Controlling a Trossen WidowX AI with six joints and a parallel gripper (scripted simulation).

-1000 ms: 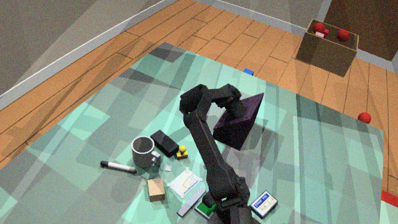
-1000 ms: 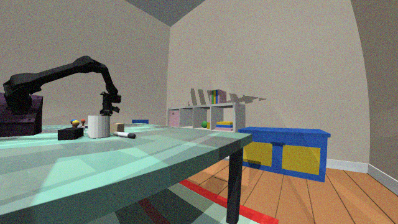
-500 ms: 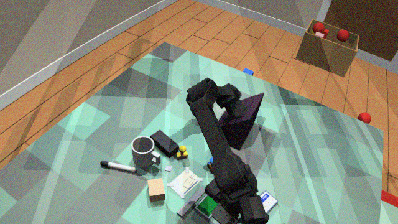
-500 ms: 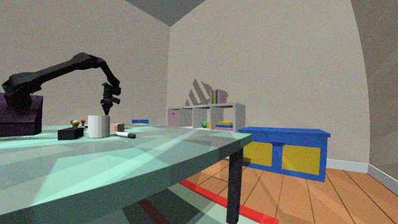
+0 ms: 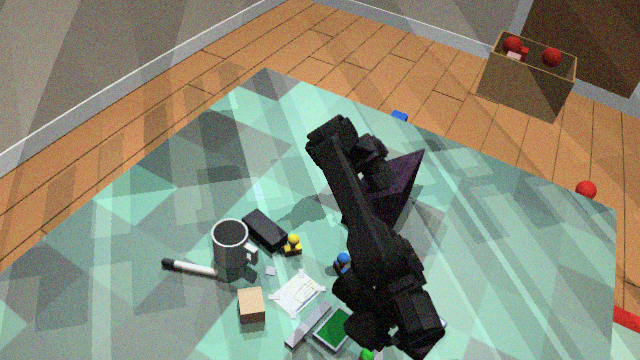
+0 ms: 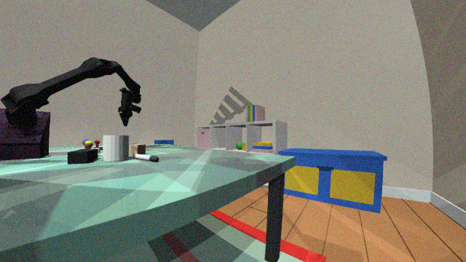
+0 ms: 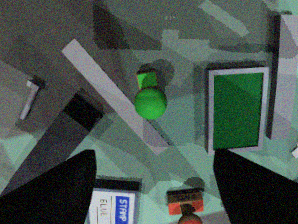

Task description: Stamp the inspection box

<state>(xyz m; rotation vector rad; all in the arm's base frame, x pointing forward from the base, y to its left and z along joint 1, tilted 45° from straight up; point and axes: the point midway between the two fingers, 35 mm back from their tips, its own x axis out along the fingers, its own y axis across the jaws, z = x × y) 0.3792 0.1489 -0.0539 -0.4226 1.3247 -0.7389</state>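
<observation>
Left of the open, empty claw (image 5: 369, 334) (image 6: 125, 121) (image 7: 154, 159), a pale strip (image 7: 102, 85) slants toward its middle; ahead, the green-knobbed stamp (image 5: 367, 354) (image 7: 151, 103) shows a round top; rightward, past a gap, lies the light-rimmed green pad (image 5: 334, 329) (image 7: 237, 111).

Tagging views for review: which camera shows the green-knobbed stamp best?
Wrist: the green-knobbed stamp appears unobstructed, knob and block both visible. Top catches its knob at the bottom edge; exterior doesn't discernibly show it.
</observation>
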